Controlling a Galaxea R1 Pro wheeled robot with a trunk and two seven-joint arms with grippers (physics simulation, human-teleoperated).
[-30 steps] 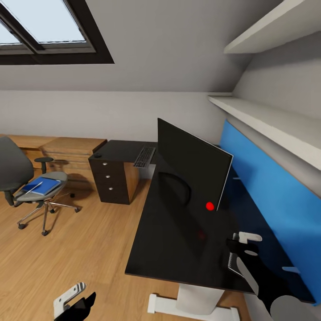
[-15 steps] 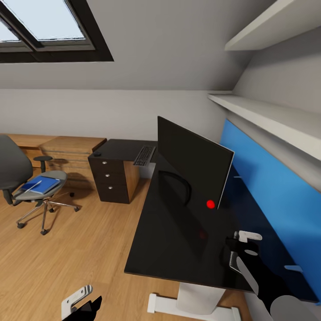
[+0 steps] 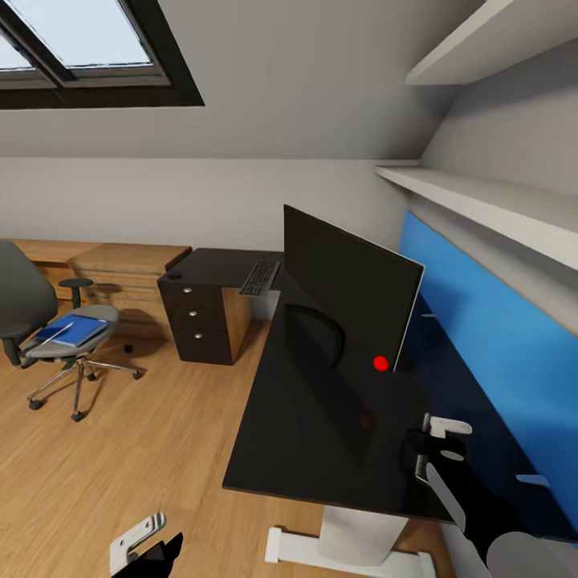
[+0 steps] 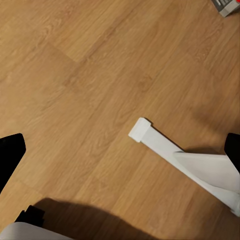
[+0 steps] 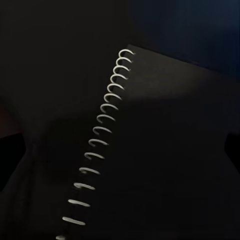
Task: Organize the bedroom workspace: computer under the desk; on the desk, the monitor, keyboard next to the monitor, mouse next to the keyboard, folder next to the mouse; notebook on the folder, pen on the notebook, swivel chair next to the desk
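The monitor (image 3: 347,295) stands on the black desk (image 3: 305,433). At the desk's far end lie the keyboard (image 3: 260,278) and the small mouse (image 3: 174,275). At the left, apart from the desk, the swivel chair (image 3: 24,309) carries the blue folder (image 3: 76,330) on its seat, with the pen (image 3: 56,338) across it. My right gripper (image 3: 437,445) hovers open over the desk's near right part, right above the dark spiral-bound notebook (image 5: 165,150), which lies between the dark fingertips (image 5: 10,155). My left gripper (image 3: 144,542) hangs open above the wooden floor. A grey corner with a red mark (image 4: 226,6) may be the computer.
The desk's white foot (image 4: 165,145) rests on the floor near my left gripper. Black drawers (image 3: 197,321) stand under the desk's far wing, with light wooden cabinets (image 3: 120,273) beyond. A blue wall panel (image 3: 490,345) and white shelves (image 3: 482,209) line the right.
The view has shifted a little. My left gripper has slid slightly right along the bottom edge. The chair, monitor and right gripper stay where they were.
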